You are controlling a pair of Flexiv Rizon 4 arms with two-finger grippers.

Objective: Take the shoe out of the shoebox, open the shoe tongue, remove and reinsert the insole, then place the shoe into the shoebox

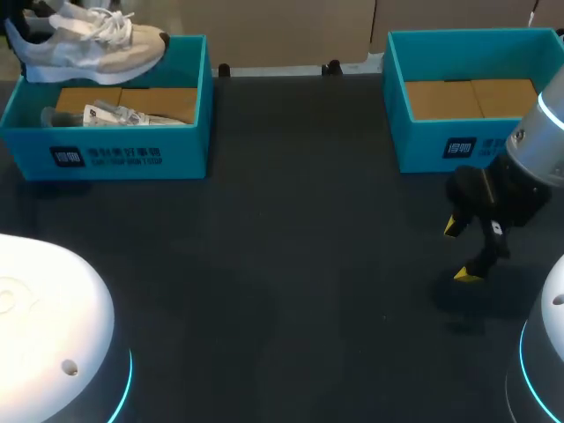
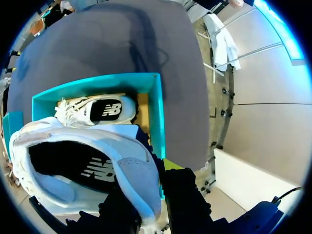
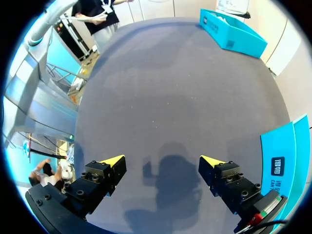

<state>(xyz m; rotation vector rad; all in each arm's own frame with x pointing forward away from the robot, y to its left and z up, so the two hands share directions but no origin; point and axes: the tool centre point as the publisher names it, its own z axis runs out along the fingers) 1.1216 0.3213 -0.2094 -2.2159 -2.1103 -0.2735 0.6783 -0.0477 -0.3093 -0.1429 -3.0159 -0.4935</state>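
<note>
On table (image 1: 282, 264): two shoeboxes (image 1: 132, 154) (image 1: 423, 145). Two shoes: boxed shoe (image 1: 119, 115), raised shoe (image 1: 88, 44).

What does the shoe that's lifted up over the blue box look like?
The shoe is a sneaker, white and pale grey with a beige toe, and looks like mesh and soft suede. White laces criss-cross its top. Inside it is a black insole with a white logo. It is held in the air over the left teal shoebox, sole downward and toe pointing right. The left end effector grips it at the heel rim.
</note>
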